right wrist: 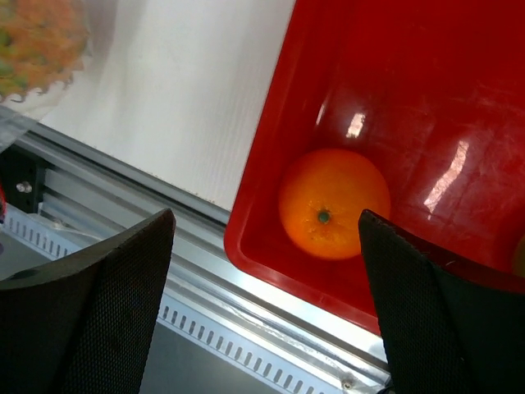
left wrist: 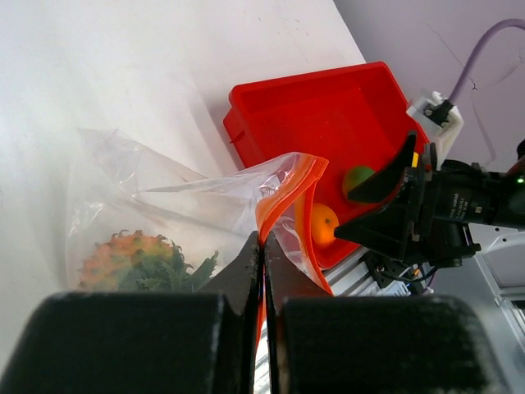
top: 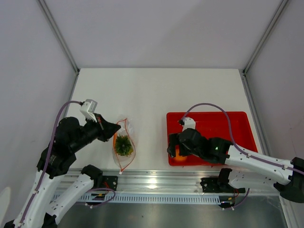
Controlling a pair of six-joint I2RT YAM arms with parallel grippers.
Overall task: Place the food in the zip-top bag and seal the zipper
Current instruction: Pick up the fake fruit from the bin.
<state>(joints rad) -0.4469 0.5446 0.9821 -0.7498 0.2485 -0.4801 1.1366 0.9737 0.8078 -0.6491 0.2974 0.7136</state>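
Left gripper clamps the zipper; one pineapple in the zip-top bag. Right gripper, apart, over one orange in the red tray, one green fruit beside.

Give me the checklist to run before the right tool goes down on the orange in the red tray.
1. Right tool open: ok, jaws wide apart.
2. Orange between the jaws: ok, a little nearer the right one.
3. Room beside the wall of the red tray: cannot tell; the orange sits in the near corner, close to the rim.
4. Left tool holding the bag: ok, shut on the zipper strip.
5. Bag mouth open: ok, the strip bows apart on the tray side.
6. Pineapple inside the bag: ok.
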